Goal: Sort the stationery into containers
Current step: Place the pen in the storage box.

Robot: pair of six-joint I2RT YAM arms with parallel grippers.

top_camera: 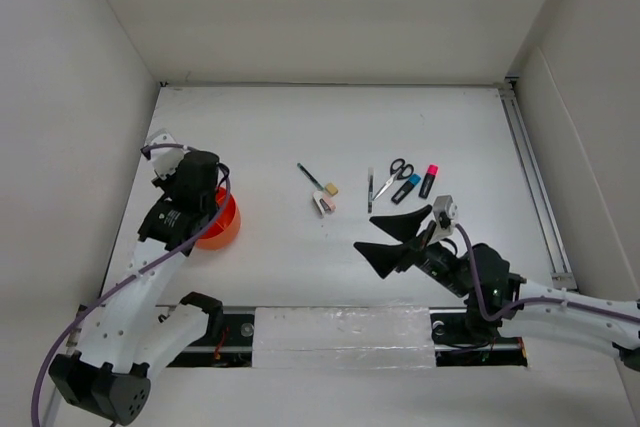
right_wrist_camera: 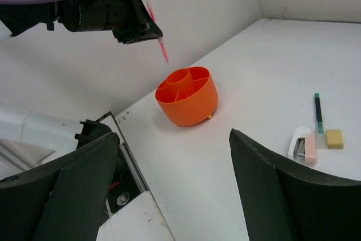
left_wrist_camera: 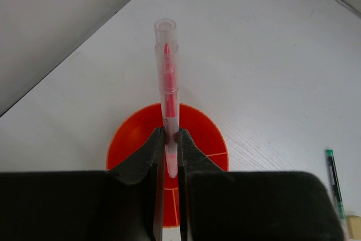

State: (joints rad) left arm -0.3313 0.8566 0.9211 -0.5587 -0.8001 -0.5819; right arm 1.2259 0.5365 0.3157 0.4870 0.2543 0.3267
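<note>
Over the white table [top_camera: 300, 127], the right gripper [right_wrist_camera: 169, 145] hangs with its jaws spread wide and nothing between them. The left gripper [left_wrist_camera: 167, 139] hovers above the orange cup [right_wrist_camera: 189, 105], clamped on a red pen [left_wrist_camera: 168, 88] whose tip points down, clear of the cup.

**deskbot_fan:** ok, where's everything sitting on the table [top_camera: 300, 127]?

**yam_tinkerer:** the cup [top_camera: 226, 227] is way over on the left side, right under the left gripper [left_wrist_camera: 167, 145]. The held pen [left_wrist_camera: 167, 77] is pinched in that gripper and hangs above the cup, not in it. Mid-table there's a slanted pen [top_camera: 309, 176], an eraser [top_camera: 331, 188] just right of its near end, and a mini stapler [top_camera: 324, 204] (I think) just in front of the eraser.

**deskbot_fan:** and the right side?

**yam_tinkerer:** a row, left to right: straight pen [top_camera: 369, 190], scissors [top_camera: 394, 176], left highlighter [top_camera: 406, 188], right highlighter [top_camera: 428, 180]. The right gripper [top_camera: 372, 233] sits just in front of them, well apart from the cup.
</note>
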